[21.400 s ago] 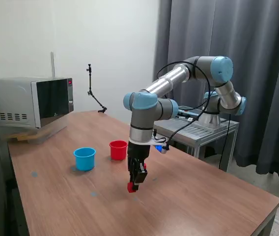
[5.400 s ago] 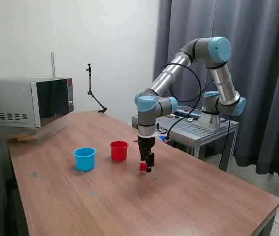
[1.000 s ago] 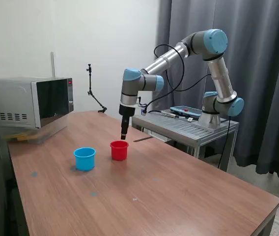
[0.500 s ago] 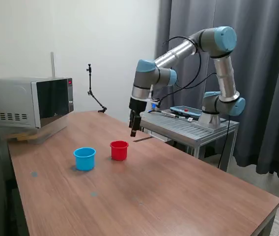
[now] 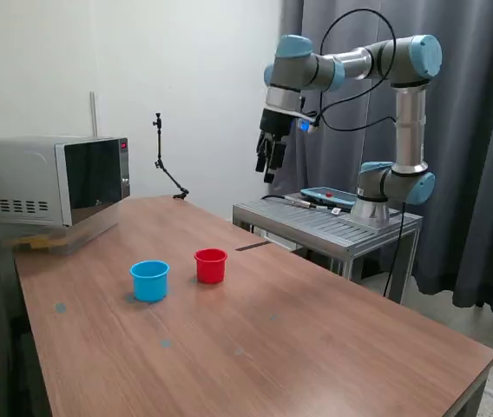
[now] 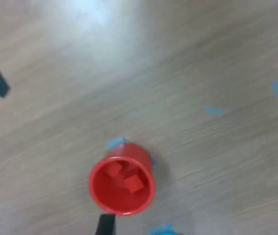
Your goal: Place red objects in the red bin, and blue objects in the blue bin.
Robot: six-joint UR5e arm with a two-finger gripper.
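Two small solid red cubes [image 6: 124, 177] are seen inside the round red plastic cup [image 5: 210, 265] at centre left of the bench [image 5: 333, 347]. Since a second ago, the hand [image 5: 269, 161] has been raised to the upper middle, empty; its opening cannot be judged. No cubes are left on the bench, so sorting appears finished.

Wooden table [image 5: 316, 347]: red cup [image 5: 211, 265] just beside light blue cup [image 5: 149, 280]; microwave [image 5: 51, 182] beyond blue cup, near wall.

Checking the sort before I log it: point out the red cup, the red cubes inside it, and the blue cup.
red cup [image 6: 102, 196], wrist view, on its inner wall.
red cubes [image 6: 134, 183], wrist view, on the top face of one of the two.
blue cup [image 5: 149, 283], exterior view, on its outer wall.
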